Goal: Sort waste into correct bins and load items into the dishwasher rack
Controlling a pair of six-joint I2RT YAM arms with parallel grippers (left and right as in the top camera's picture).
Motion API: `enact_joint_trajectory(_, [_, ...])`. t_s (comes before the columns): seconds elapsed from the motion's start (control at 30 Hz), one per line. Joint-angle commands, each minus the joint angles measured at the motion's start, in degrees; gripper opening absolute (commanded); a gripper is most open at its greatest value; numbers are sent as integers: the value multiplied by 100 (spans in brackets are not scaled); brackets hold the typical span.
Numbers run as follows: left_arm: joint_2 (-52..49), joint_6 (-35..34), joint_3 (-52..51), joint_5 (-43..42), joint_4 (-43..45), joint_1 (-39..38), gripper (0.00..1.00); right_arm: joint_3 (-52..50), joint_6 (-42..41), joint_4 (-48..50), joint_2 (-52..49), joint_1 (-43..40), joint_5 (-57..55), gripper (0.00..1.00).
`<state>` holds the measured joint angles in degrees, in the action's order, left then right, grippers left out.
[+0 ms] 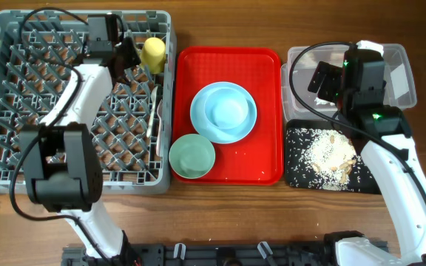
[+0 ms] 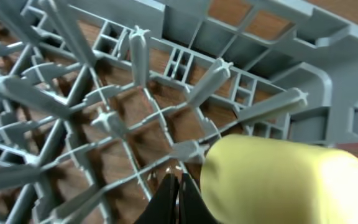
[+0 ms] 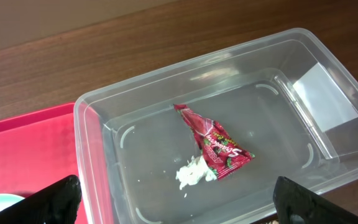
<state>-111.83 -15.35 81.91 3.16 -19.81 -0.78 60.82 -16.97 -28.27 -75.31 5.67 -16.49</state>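
The left arm point(image 1: 80, 89) reaches into the far right corner of the grey plastic rack point(image 1: 21, 159), a square crate whose floor is an open lattice studded with upright, star-tipped pegs. The small yellow cup point(image 2: 284, 180) sits there among the pegs, smooth and matte, just beside the left jaws, which are pressed together into a thin black wedge with nothing between them. The right arm point(image 1: 387, 148) hangs over the clear tub point(image 3: 98, 134), a rectangular box of glossy see-through plastic with rounded corners; the right jaws are spread wide, one dark fingertip point(image 3: 58, 199) at each lower corner of the wrist view. On the tub's floor lie the crinkled red wrapper point(image 3: 213, 143) and, touching its lower edge, the crumpled white tissue point(image 3: 194, 173). Beside the tub, the shallow black tray point(image 1: 298, 174) holds a heap of beige rice scraps point(image 1: 330, 154). On the flat red tray point(image 1: 268, 66) in the middle rests the pale blue round plate point(image 1: 202, 122) with a round bowl point(image 1: 229, 108) on it, and a mint bowl point(image 1: 191, 155) overhangs the tray's near left corner. All of this stands on a brown wood-grain surface point(image 1: 220, 214).
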Motion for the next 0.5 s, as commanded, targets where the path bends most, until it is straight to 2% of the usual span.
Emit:
enact_joint_trajectory(0.0, [1073, -55, -24, -922, -256, -31, 4, 72, 44, 11, -66, -28, 52, 100])
enact_joint_trajectory(0.1, [1683, -52, -24, -2798, -1027, -55, 6, 72, 46, 11, -66, -28, 52, 100])
enact_joint_trajectory(0.13, [1843, -50, -24, -3407, -1530, -96, 6, 72, 44, 11, -66, -28, 52, 100])
enact_joint_trajectory(0.17, [1932, -52, -24, -3644, -2000, -153, 6, 72, 44, 11, -66, -28, 52, 100])
enact_joint_trajectory(0.27, [1947, 28, -28, -3637, -3429, -546, 11, 72, 46, 11, -66, -28, 52, 100])
enact_joint_trajectory(0.33, [1912, 46, -37, -3268, -4098, -988, 16, 72, 46, 11, -66, -28, 52, 100])
enact_joint_trajectory(0.47, [1910, -22, -94, -2396, -4516, -2146, 24, 72, 46, 13, -66, -28, 52, 100])
